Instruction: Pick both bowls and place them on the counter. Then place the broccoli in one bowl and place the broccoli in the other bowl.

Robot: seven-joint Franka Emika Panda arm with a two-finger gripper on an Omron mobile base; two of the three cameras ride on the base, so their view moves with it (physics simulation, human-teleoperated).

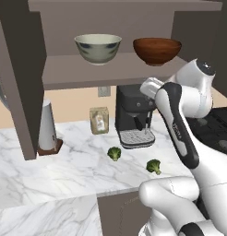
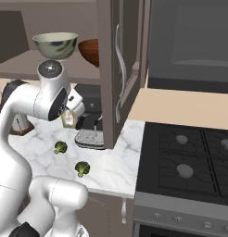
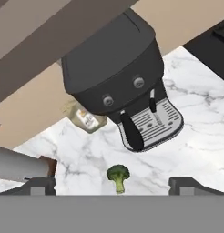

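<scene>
A white marble counter [image 1: 64, 170] holds a black coffee machine [image 1: 134, 115] and two broccoli florets [image 1: 114, 153] [image 1: 153, 166]. On the cabinet shelf [image 1: 78, 69] at twelve o'clock sit the pale bowl [image 1: 98, 48] and the red-brown bowl [image 1: 157, 50]. The gripper [image 3: 112, 184], fingers spread wide and empty, should rise level with a bowl's rim before closing.

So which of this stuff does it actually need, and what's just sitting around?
Needed:
- pale bowl, on the shelf
- red-brown bowl, on the shelf
- two broccoli pieces
- counter
- gripper, open

Just sitting around:
- coffee machine
- small packet
- stovetop
</scene>
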